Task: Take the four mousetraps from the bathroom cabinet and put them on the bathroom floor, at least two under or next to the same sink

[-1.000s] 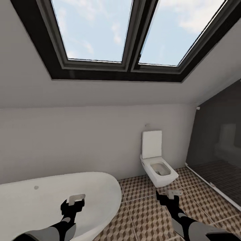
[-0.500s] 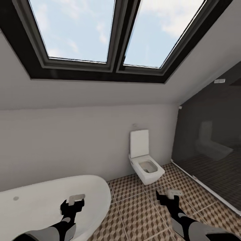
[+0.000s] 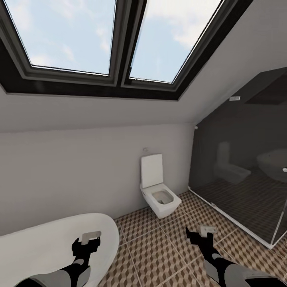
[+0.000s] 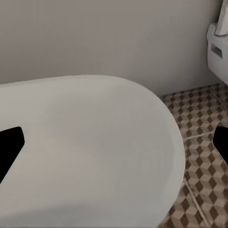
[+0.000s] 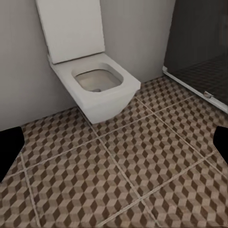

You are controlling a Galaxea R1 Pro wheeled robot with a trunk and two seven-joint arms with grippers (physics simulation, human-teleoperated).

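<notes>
Skylight (image 3: 115, 40): upper frame, twin panes. Bathroom floor (image 3: 159, 247): cube-patterned tiles, lower centre and right. Bathtub (image 3: 48, 243): white, lower left. Glass shower enclosure (image 3: 243, 175): right. Toilet (image 3: 159, 197): centre, lid raised. Left gripper (image 3: 91, 238) over the tub, right gripper (image 3: 207, 230) over tiles; both fingers wide, empty.

Bathroom floor (image 3: 159, 255): square tiles, brown, beige and white cube print, pale grout lines. Toilet (image 3: 157, 191): white, greyish inside the bowl. Bathtub (image 3: 52, 239): white. Wall (image 3: 71, 175): plain pale grey. Skylight frame (image 3: 123, 85): black and dark grey; sky beyond blue with white cloud. Shower glass (image 3: 239, 167): dark smoky grey. Arms black and grey.
</notes>
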